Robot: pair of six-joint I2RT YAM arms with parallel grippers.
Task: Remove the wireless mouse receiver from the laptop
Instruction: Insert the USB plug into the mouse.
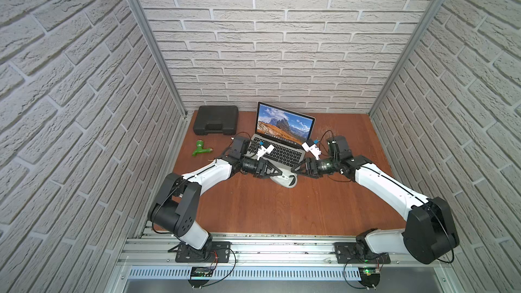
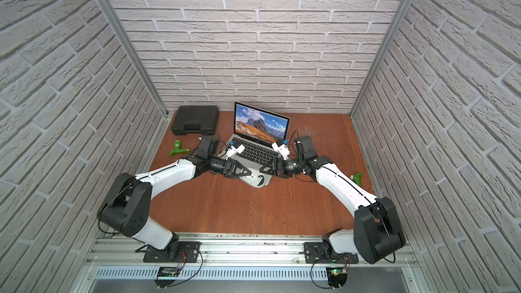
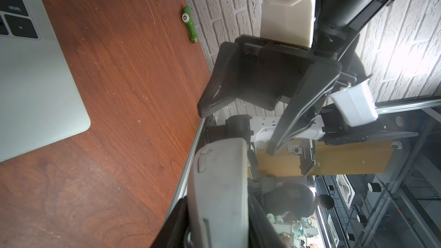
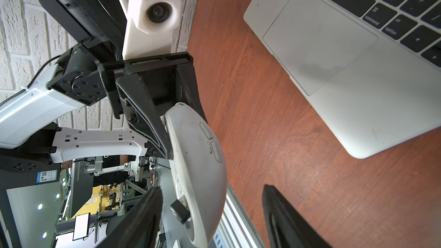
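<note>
Two robot arms are meeting over a wooden table [image 1: 253,207], just in front of the front edge of an open silver laptop [image 1: 283,152] that is standing toward the table's back edge. The left gripper [image 4: 185,137] is clamping a grey-white wireless mouse [image 4: 200,163], turned upside down, between its two black fingers.

The wireless mouse receiver [image 4: 181,209], a tiny dark stub, is not sitting in the laptop. It is poking out of the mouse's underside, at the end pointing toward the right arm, with a sliver of its metal plug showing.

The right gripper [image 4: 212,188] is facing that end with its jaws apart. The receiver is lying between them, close beside one finger [image 4: 143,215] and well clear of the other, touching neither. Its long axis is appearing to slant out of the underside, roughly across the gap.

The right arm is the nearer one, so any pinch or push on the stub is looking like its job, with the left steadying the mouse. The mouse is being held clear of the table.
</note>
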